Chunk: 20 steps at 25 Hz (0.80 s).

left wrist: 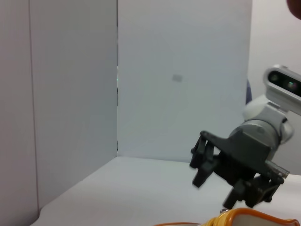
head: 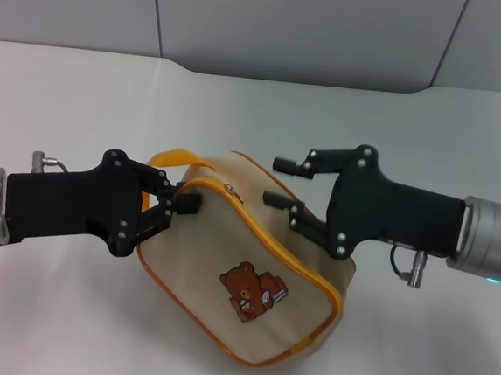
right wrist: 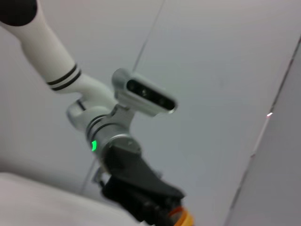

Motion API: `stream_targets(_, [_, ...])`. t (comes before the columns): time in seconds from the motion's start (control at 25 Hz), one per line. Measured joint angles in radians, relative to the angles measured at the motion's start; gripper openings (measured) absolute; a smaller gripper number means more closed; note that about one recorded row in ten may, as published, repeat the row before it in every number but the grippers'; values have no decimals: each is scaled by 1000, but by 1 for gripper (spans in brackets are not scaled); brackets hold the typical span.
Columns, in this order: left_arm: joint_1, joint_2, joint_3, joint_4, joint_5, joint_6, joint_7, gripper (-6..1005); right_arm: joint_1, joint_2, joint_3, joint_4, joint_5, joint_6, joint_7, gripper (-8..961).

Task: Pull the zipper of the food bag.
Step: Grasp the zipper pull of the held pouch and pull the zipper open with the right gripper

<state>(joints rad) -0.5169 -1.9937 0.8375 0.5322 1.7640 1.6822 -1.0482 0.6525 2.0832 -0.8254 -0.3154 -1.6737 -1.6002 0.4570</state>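
The beige food bag (head: 251, 275) with a brown bear print lies in the middle of the table, its orange handle loop (head: 176, 156) at its left end. The zipper's small silver pull tab (head: 230, 188) sits on the bag's top edge near that end. My left gripper (head: 172, 196) is shut on the bag's left end, just below the loop. My right gripper (head: 284, 183) is open and empty, hovering over the bag's far right side, a short way right of the pull tab. It also shows in the left wrist view (left wrist: 221, 179). The right wrist view shows the left gripper (right wrist: 146, 205).
The white table (head: 64, 312) stretches to both sides and in front of the bag. Grey wall panels (head: 291, 24) stand behind it. Nothing else lies on the table.
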Motion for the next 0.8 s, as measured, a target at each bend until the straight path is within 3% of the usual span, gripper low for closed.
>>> stream_targets(0.2, [-1,0,-1,0,0,17,19,58,16,-1,-91,-56,-9,14,110,324])
stream_targets(0.8, [-9,-8,0,5,1,31,22,57,47,6,-199,-82,0,74,199,298])
